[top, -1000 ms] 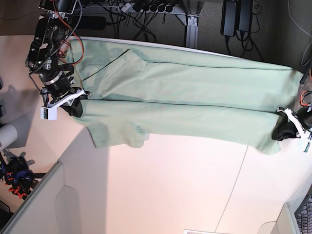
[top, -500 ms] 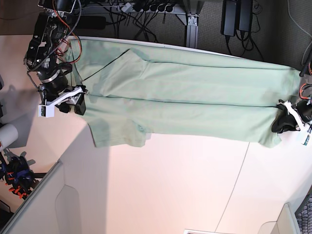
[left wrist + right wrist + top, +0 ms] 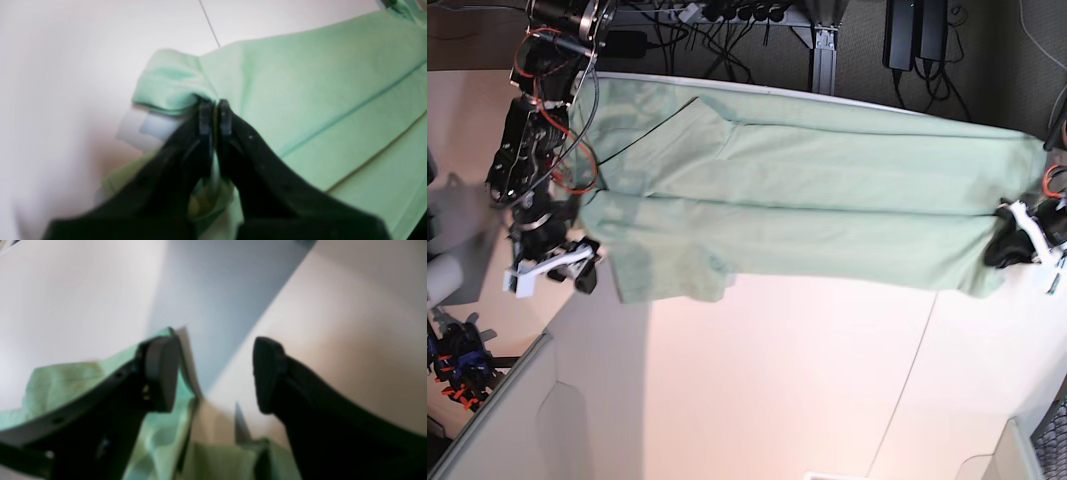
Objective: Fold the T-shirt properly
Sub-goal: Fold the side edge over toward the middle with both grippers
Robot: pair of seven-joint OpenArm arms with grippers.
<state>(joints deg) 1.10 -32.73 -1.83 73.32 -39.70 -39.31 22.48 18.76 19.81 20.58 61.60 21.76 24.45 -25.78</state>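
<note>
The pale mint-green T-shirt (image 3: pixel 827 200) lies spread lengthwise across the table, with a sleeve folded in near its left end. My left gripper (image 3: pixel 1004 250) is at the shirt's right end and is shut on a corner of the fabric. The left wrist view shows its tips (image 3: pixel 211 111) pinched on a bunched fold of the shirt (image 3: pixel 317 83). My right gripper (image 3: pixel 555 272) is open and empty just off the shirt's lower left corner. In the right wrist view it (image 3: pixel 213 373) has its jaws wide apart above bare table, with shirt fabric (image 3: pixel 160 440) under the left finger.
Cables and power bricks (image 3: pixel 907 35) hang beyond the table's far edge. A white roll (image 3: pixel 439 280) and a cluster of coloured parts (image 3: pixel 457 365) sit at the left. A grey panel (image 3: pixel 507 420) stands at the bottom left. A table seam (image 3: pixel 907 390) runs down the front right.
My right gripper has moved off the shirt's left edge toward the table's front and stands open. The left gripper has stayed shut on the shirt's right end, hardly shifting.
</note>
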